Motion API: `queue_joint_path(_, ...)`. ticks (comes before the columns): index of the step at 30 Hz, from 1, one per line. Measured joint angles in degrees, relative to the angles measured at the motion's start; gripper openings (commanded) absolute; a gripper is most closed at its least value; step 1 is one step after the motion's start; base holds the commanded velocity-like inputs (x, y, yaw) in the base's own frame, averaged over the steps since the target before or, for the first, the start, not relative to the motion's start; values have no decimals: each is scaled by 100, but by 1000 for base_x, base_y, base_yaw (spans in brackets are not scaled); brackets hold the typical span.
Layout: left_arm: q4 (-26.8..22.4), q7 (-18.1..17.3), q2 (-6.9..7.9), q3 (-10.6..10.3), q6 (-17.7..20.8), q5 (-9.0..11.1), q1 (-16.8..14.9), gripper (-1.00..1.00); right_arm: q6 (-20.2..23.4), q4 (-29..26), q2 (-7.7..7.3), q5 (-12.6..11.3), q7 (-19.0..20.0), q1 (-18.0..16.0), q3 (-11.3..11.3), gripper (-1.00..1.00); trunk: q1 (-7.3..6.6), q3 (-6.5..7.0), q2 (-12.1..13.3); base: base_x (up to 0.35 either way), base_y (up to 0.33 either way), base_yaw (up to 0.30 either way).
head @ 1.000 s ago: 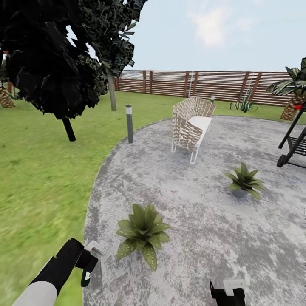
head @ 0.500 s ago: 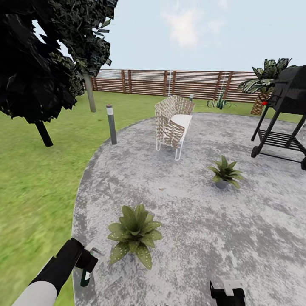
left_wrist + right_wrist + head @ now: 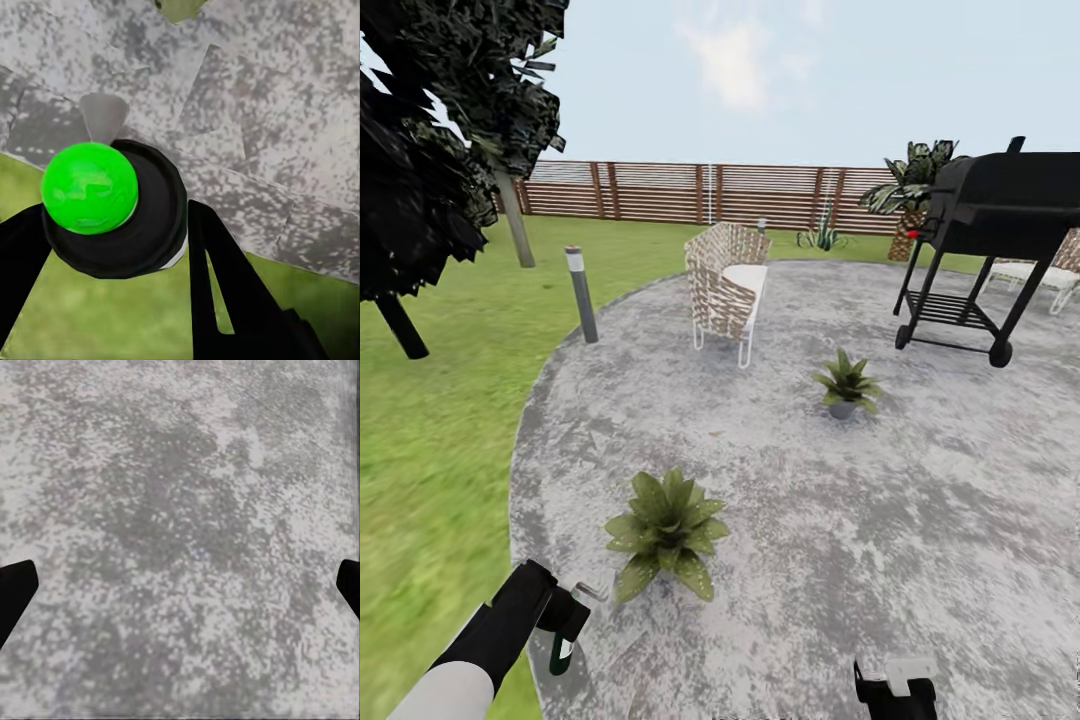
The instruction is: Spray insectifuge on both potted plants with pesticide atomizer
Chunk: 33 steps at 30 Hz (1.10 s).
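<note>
Bright flat daylight | no cast shadows | lawn (image 3: 430,470) smeared | wide-angle stretch

Mottled grey paving (image 3: 840,520), green lawn (image 3: 430,450)

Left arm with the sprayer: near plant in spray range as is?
Probably yes. The left gripper holds the sprayer just beside the near plant, with nothing between them on the paving.

Mottled grey paving (image 3: 880,560) carries two potted plants (image 3: 663,530) (image 3: 846,384), a wicker chair (image 3: 726,290), a grill (image 3: 985,250); possibly another seat (image 3: 1050,275) behind.
</note>
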Motion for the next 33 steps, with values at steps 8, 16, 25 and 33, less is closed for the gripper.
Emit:
queue_joint_path(8, 0, 0, -1, 1, 1, -1, 0, -100, 0, -1, 0, 0, 0, 0, 0, 100, 0, 0, 0, -1, 333, -295)
queue_joint_path(16, 0, 0, 0, 0, -2, 0, 0, -100, 0, -1, 0, 0, 0, 0, 0, 100, 0, 0, 0, -40, 334, -275)
queue_joint_path(25, -2, 2, 1, 3, 3, 2, 1, -100, 0, 1, 1, 0, 0, -1, 0, 100, 0, 0, 0, -61, 334, -25)
queue_joint_path(33, 0, 0, 0, 3, -4, 0, 0, -100, 0, -1, 0, 0, 0, 0, 0, 100, 0, 0, 0, -3, 334, -156)
